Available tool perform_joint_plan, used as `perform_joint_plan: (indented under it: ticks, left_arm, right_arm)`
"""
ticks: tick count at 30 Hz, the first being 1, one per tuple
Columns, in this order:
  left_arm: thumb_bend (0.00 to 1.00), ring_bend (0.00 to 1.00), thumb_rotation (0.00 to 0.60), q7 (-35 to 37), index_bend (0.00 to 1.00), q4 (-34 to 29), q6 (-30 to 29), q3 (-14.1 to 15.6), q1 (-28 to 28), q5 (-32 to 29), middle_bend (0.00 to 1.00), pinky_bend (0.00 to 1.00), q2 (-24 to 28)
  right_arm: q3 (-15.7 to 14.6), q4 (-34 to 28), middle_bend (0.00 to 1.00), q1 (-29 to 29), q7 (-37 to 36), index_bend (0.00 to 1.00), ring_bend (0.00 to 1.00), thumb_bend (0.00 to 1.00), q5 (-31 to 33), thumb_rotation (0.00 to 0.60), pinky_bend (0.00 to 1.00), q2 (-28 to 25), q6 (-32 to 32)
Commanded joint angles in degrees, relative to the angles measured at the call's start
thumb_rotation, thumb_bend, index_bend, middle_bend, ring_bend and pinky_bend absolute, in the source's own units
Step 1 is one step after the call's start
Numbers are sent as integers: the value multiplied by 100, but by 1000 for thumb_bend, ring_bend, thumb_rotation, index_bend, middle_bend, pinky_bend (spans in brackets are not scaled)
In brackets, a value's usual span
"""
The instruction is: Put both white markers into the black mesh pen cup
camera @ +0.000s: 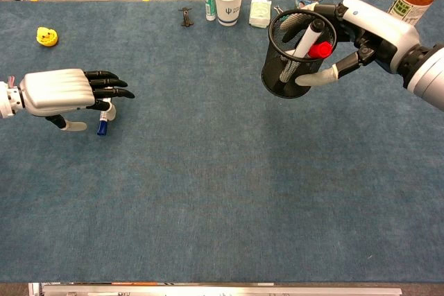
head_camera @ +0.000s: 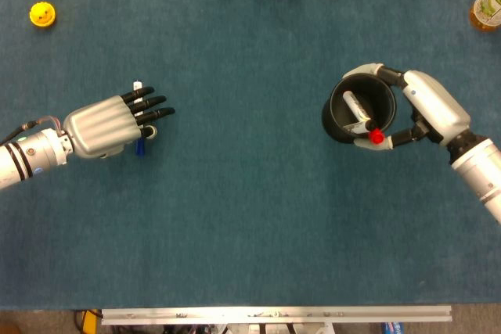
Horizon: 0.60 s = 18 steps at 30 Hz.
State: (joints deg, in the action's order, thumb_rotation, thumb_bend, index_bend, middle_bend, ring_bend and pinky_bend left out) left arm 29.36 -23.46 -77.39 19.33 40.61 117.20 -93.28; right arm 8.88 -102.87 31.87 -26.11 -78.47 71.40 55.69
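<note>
The right hand [camera: 361, 29] grips the cup [camera: 291, 57] at the bench's [camera: 222, 192] 2 o'clock, two markers [camera: 309, 36] inside. At 9 o'clock, the left hand [camera: 59, 91], fingers spread and holding nothing, is lowered over a third marker [camera: 102, 127].

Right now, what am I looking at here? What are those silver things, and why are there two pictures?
They are a robot's two mechanical hands, seen by its own cameras: one from its head looking down, one from its chest. The right hand grips a black mesh pen cup with two markers already inside. The left hand is lowered over a blue-capped white marker lying on the blue table. Along the far edge stand a paper cup and a yellow rubber duck.
</note>
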Motion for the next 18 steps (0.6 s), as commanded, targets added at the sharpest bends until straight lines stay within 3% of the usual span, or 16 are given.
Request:
perform_joint_plan:
  ticks: [1, 18]
  left_arm:
    - [279, 0, 600, 33, 363, 73, -14, 50, -20, -22, 77, 86, -51]
    - [279, 0, 600, 205, 385, 379, -34, 185, -60, -190, 77, 86, -273]
  right_arm:
    - [6, -8, 365, -1, 8, 406, 329, 409, 13, 600, 366, -3, 8]
    - [26, -58, 364, -29, 32, 406, 329, 408, 88, 600, 366, -58, 35]
